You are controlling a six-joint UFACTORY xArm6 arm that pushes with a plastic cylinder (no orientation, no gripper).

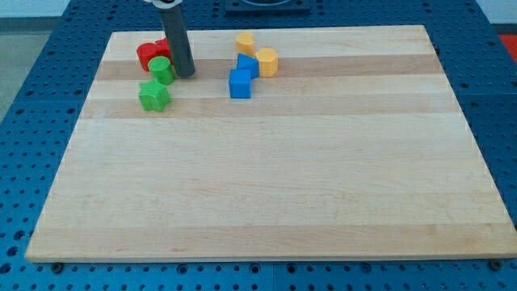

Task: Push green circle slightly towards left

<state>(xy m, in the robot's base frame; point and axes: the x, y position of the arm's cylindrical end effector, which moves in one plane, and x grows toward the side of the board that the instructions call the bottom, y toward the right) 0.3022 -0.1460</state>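
The green circle [161, 69] lies near the view's top left on the wooden board [266, 186]. My tip [185, 74] stands just to its right, touching or almost touching it. A green star [153, 95] lies just below the green circle. A red block [152, 54] sits right behind the green circle, partly hidden by the rod; its shape is unclear.
Two blue blocks [240, 83] [248, 65] sit right of my tip. A yellow block [266, 61] is next to them and another yellow block [245, 42] is nearer the top edge. A blue perforated table [32, 97] surrounds the board.
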